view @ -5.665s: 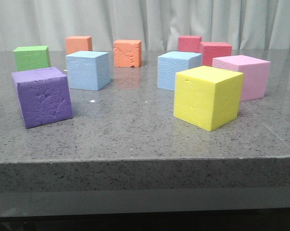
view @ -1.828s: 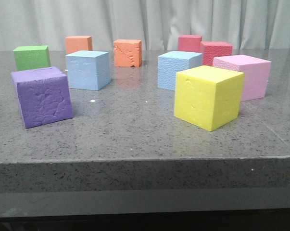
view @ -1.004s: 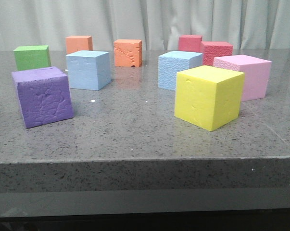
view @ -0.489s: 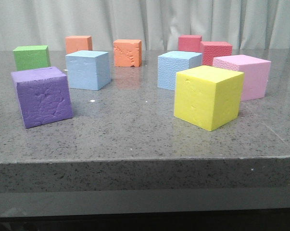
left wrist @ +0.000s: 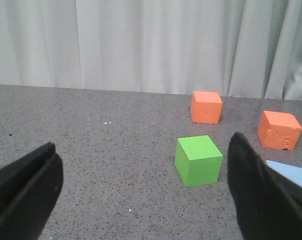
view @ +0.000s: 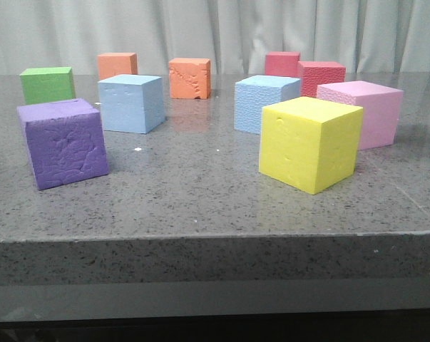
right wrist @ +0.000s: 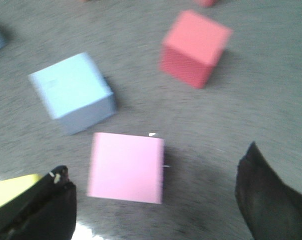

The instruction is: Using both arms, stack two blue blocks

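Two pale blue blocks stand apart on the grey table. The smoother one [view: 131, 103] is at mid left, the pebbled one [view: 263, 102] at mid right behind the yellow cube [view: 309, 142]. Neither gripper shows in the front view. My left gripper [left wrist: 145, 200] is open and empty above the table near the green cube [left wrist: 198, 160]; a corner of a blue block [left wrist: 290, 174] shows beside its right finger. My right gripper [right wrist: 153, 210] is open and empty above the pink cube [right wrist: 125, 167], and the pebbled blue block [right wrist: 73, 92] lies beyond it. The right wrist view is blurred.
The purple cube [view: 63, 142] is at the front left and the pink cube [view: 363, 112] at the right. The green cube [view: 47, 84], two orange cubes [view: 117, 65] [view: 190, 78] and two red cubes [view: 282, 63] [view: 320, 76] stand at the back. The table's front edge [view: 215, 239] is near.
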